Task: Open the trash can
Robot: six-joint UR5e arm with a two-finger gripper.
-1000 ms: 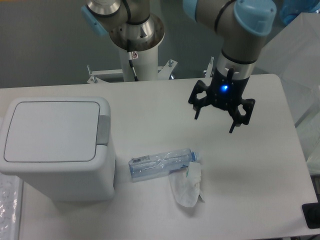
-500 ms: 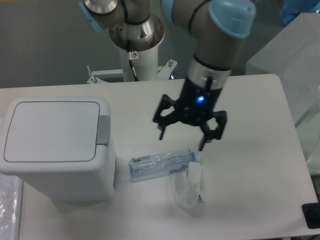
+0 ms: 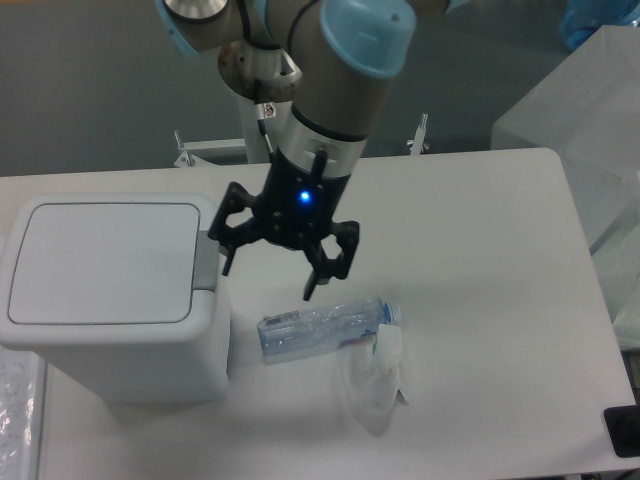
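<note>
Nearest the camera, a crumpled white tissue [image 3: 375,385] lay on the white rectangular table [image 3: 500,330], touching the cap end of a clear plastic bottle [image 3: 322,326] that lay on its side. Bare tabletop stretched to their right as far as the edge. At the left front stood the large white boxy plastic trash can [image 3: 115,300] with rounded corners, its flat lid [image 3: 100,262] down and its grey push-button tab [image 3: 207,261] on the right rim. My black two-finger gripper [image 3: 268,273] hung above the table, fingers spread wide and grasping nothing, one fingertip [image 3: 226,266] just beside that tab, the other above the bottle. My arm [image 3: 335,90], grey with light blue caps, rose up and back toward its white pedestal [image 3: 258,120] against a grey wall.
</note>
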